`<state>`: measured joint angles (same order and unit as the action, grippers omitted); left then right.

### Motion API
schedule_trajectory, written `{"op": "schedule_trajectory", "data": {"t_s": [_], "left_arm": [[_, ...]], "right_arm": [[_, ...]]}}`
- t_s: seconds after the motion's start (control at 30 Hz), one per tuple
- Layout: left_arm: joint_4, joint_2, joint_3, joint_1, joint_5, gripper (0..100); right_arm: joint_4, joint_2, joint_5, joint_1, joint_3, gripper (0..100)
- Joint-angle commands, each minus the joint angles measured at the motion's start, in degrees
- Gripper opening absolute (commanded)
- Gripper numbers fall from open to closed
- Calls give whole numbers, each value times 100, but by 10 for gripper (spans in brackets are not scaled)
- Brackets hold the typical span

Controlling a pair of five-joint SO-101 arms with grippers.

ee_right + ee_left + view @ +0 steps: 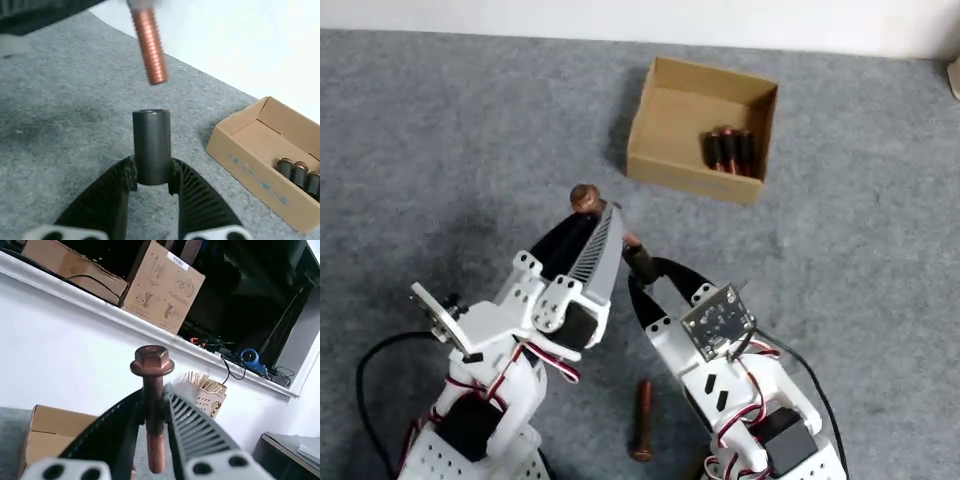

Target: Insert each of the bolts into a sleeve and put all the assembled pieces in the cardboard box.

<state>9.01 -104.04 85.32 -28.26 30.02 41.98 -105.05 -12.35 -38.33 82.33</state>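
Right wrist view: bolt point(149, 47) hangs just above sleeve point(151, 142) — not yet inserted.
Left gripper point(154, 395) clamps the bolt head-up, right gripper point(152, 172) grips the sleeve — three assembled pieces point(731, 150) lie in the cardboard box point(690, 175).

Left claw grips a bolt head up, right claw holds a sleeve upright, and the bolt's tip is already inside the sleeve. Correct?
Not inside: the right wrist view shows the bolt hanging above the sleeve, a gap between tip and open top. The left claw and right claw hold as stated.
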Motion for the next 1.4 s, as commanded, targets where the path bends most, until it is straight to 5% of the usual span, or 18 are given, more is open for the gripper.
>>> {"op": "schedule_trajectory", "data": {"t_s": [0.0, 0.5, 0.83, 1.13, 1.37], "left_arm": [[88, -40, 31, -4, 35, 6], [132, -40, 681, -119, 264, 6], [1626, -48, 92, -629, 1108, 6], [1767, -48, -13, -620, 1160, 13], [2866, -48, -277, -804, 695, 312]], "right_arm": [[-163, -31, 35, -57, -66, 5], [-171, -31, 26, -48, -66, 5], [-189, -31, 26, 321, -66, 5], [-180, -31, 26, 330, -75, 5], [-180, -31, 26, 321, -40, 5]]}}
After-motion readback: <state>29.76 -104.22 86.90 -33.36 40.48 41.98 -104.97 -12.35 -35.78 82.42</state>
